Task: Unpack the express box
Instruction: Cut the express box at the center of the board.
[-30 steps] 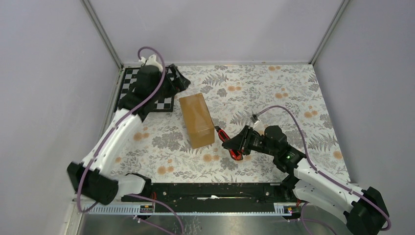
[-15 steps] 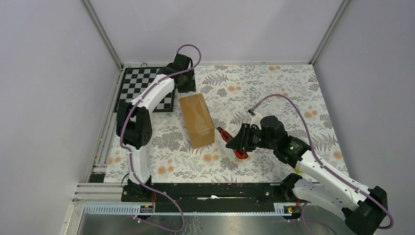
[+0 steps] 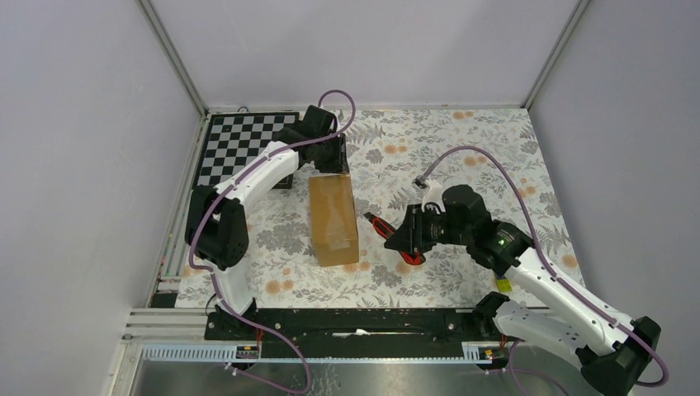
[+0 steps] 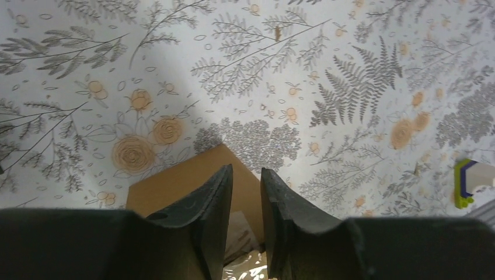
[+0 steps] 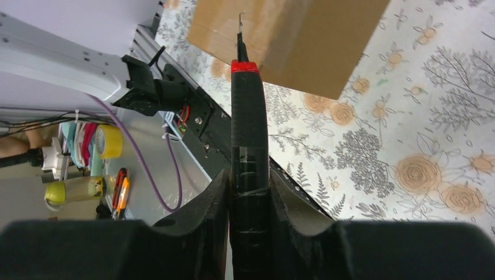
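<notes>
The express box (image 3: 333, 219), a plain brown carton, lies lengthwise on the floral table. My left gripper (image 3: 330, 159) sits at its far end. In the left wrist view its jaws (image 4: 245, 174) stand a narrow gap apart with nothing between them, over the box's (image 4: 175, 182) top and taped seam. My right gripper (image 3: 402, 238) hovers just right of the box, shut on a cutter (image 3: 380, 223) with a black handle and red collar. In the right wrist view the cutter (image 5: 246, 105) points its thin blade at the box's (image 5: 297, 41) near edge; the right gripper (image 5: 248, 182) clamps the handle.
A checkerboard mat (image 3: 235, 142) lies at the back left, beside the left arm. A black rail (image 3: 355, 322) runs along the near table edge. Below that edge are a yellow tape roll (image 5: 108, 142), a green cup (image 5: 58, 190) and an orange cutter (image 5: 121, 184). Grey walls enclose the table.
My left arm swung from the checkerboard to the box's far end while its jaws narrowed. The box turned straighter and slid slightly nearer. The right arm shifted a little with the cutter.
</notes>
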`<act>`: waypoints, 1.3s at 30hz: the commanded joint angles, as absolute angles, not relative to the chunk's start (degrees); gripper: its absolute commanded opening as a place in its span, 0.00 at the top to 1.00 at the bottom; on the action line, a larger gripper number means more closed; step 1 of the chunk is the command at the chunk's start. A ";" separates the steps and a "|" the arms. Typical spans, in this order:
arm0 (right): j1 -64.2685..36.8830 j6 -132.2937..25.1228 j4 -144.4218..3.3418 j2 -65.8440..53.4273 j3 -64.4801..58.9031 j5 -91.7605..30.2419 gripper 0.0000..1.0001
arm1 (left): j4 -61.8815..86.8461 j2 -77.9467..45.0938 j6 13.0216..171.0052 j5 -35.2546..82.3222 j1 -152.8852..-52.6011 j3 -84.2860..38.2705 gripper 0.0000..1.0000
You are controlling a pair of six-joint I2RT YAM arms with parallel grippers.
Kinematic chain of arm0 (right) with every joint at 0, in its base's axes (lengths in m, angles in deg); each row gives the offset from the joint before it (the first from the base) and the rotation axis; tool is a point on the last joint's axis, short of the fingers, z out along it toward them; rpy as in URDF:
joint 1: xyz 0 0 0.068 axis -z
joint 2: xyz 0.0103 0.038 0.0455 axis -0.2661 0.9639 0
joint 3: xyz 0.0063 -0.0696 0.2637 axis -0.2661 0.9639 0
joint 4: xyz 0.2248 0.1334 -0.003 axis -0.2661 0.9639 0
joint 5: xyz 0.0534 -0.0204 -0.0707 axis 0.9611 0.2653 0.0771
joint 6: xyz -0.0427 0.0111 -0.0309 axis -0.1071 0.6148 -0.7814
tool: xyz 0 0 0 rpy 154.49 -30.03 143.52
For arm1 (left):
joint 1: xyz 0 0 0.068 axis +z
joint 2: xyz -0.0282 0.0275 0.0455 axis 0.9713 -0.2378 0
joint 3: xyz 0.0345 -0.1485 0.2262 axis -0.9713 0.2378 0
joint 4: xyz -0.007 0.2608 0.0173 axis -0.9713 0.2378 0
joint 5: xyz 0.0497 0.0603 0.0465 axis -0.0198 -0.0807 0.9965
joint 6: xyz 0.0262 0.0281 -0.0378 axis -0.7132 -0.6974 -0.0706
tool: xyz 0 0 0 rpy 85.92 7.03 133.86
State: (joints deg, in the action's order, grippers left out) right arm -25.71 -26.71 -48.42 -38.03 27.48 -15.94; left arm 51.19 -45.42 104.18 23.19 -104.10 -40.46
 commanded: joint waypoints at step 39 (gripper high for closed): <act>-59.69 -62.27 -17.67 -5.58 -14.69 -53.29 1.00 | 45.69 -12.18 110.01 -0.09 -90.18 -15.81 0.13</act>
